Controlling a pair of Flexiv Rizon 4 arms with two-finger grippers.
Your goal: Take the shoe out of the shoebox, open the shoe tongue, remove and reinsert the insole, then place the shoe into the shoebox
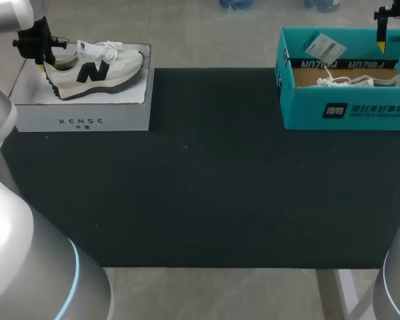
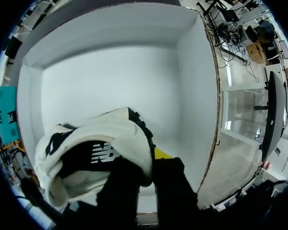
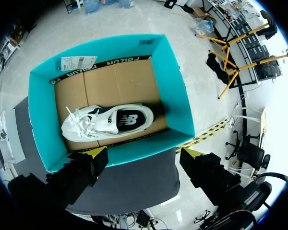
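Barely begun: the white shoe [image 1: 93, 69] lies tilted in the open white shoebox [image 1: 83, 117] at the tabletop's [image 1: 207, 180] far left, its heel seemingly clamped in the left gripper [image 1: 43, 63], while the right gripper [image 3: 143, 158], fingers apart, hovers over a teal shoebox [image 3: 180, 110] holding a second shoe [image 3: 110, 120], so every step is yet to do.

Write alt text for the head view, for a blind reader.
The left gripper holds a white sneaker by its heel inside an open white shoebox at the far left. At far right, the right gripper hangs over a teal shoebox holding another shoe.
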